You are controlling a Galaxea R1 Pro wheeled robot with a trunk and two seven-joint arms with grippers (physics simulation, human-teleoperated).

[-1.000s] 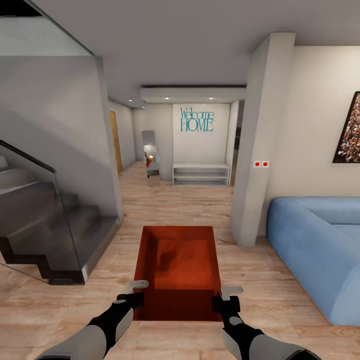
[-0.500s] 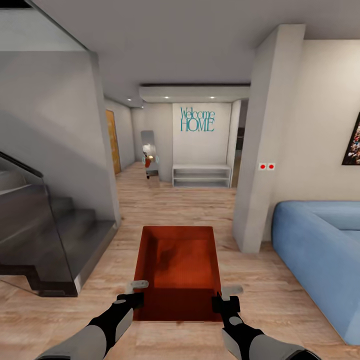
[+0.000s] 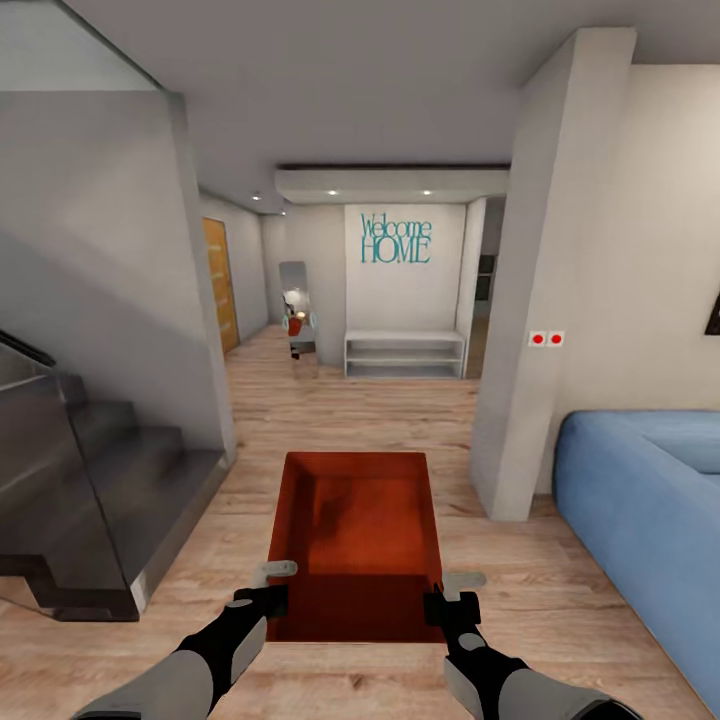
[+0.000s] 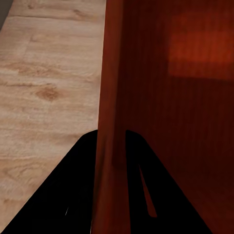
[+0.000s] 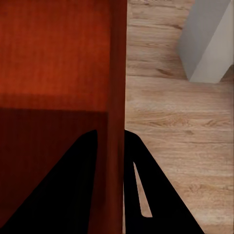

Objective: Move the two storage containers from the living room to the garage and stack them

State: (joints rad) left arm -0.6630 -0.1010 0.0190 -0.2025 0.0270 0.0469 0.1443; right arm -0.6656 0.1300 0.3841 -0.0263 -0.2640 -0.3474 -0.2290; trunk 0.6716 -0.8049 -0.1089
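While carried over wood floor (image 3: 560, 600), storage container (image 3: 360, 530), left gripper (image 4: 111, 146) clamping one wall, right gripper (image 5: 110, 146) the other.

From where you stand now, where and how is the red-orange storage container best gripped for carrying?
By its two long side walls near the end closest to the robot, one gripper from each side. The storage container is open-topped with thin, straight walls, so the left gripper and the right gripper each straddle a wall, one finger inside, one outside.

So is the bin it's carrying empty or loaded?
Empty: the head view shows the bin's bare red floor, nothing inside.
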